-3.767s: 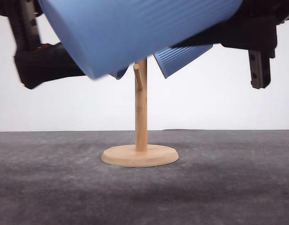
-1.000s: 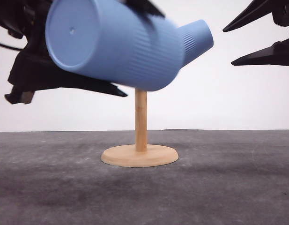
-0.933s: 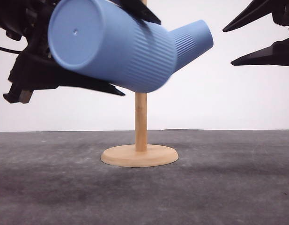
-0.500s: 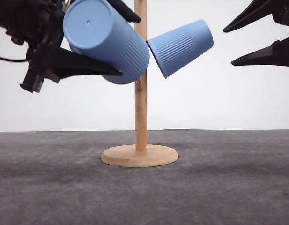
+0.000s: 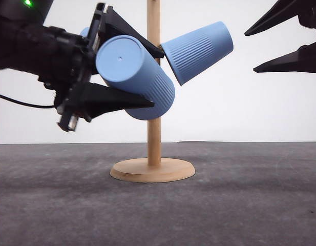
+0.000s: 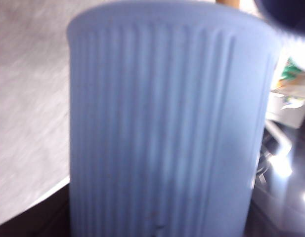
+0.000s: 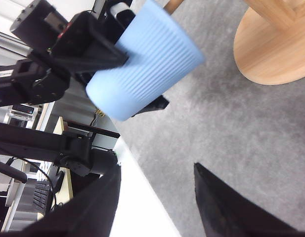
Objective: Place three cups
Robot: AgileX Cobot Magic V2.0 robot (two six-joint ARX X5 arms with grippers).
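In the front view my left gripper (image 5: 158,78) is shut on a light-blue ribbed cup (image 5: 134,77), one finger above it and one below. The cup lies tilted, its flat base toward the camera and its mouth end against the post of the wooden stand (image 5: 154,133). A second cup (image 5: 198,50) hangs tilted on the stand's right side, just above the held one. My right gripper (image 5: 249,51) stands open at the upper right with nothing in it. The held cup (image 6: 167,123) is close up in the left wrist view. From the right wrist the held cup (image 7: 147,64) shows beyond my open right gripper (image 7: 157,168).
The stand's round wooden base (image 5: 152,170) sits on the grey table (image 5: 239,205), and that base (image 7: 276,44) also appears in the right wrist view. A sliver of light blue (image 5: 85,32) shows behind the left gripper's upper finger. Desks and equipment lie beyond the table's edge.
My left gripper has carried the cup away from the camera, down and right to the stand's post. The hanging cup has held still, while the right gripper has moved and opened.
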